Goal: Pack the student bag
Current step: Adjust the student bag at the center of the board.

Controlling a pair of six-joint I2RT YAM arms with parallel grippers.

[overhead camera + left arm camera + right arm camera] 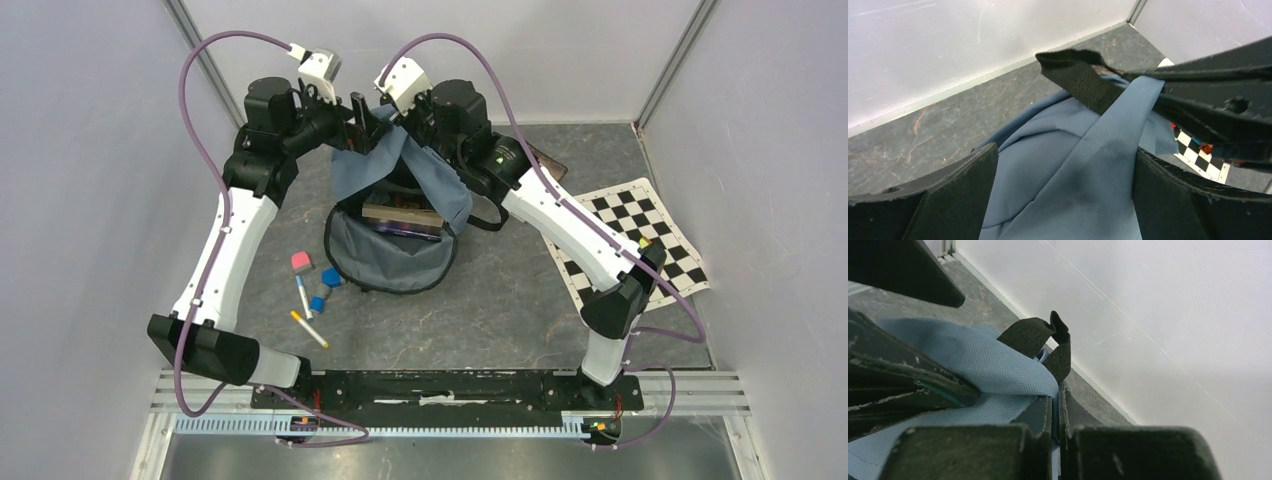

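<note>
The student bag (392, 258) lies in the middle of the table with its mouth open, and a stack of books (402, 216) shows inside. Its grey-blue top flap (400, 160) is lifted toward the back wall. My right gripper (388, 118) is shut on the flap's top edge (998, 365), right by the black carry loop (1035, 335). My left gripper (357, 118) is open, with a finger (948, 200) on either side of the raised fabric (1073, 165) and not pinching it. The black loop (1078, 75) sits beyond it, against the right gripper's fingers (1208, 95).
A pink eraser (301, 263), two blue pieces (332, 278) (317, 303) and two markers (303, 296) (309, 329) lie left of the bag. A checkered board (640, 240) lies at the right, with a dark flat item (548, 160) behind it. Walls close in the back and sides.
</note>
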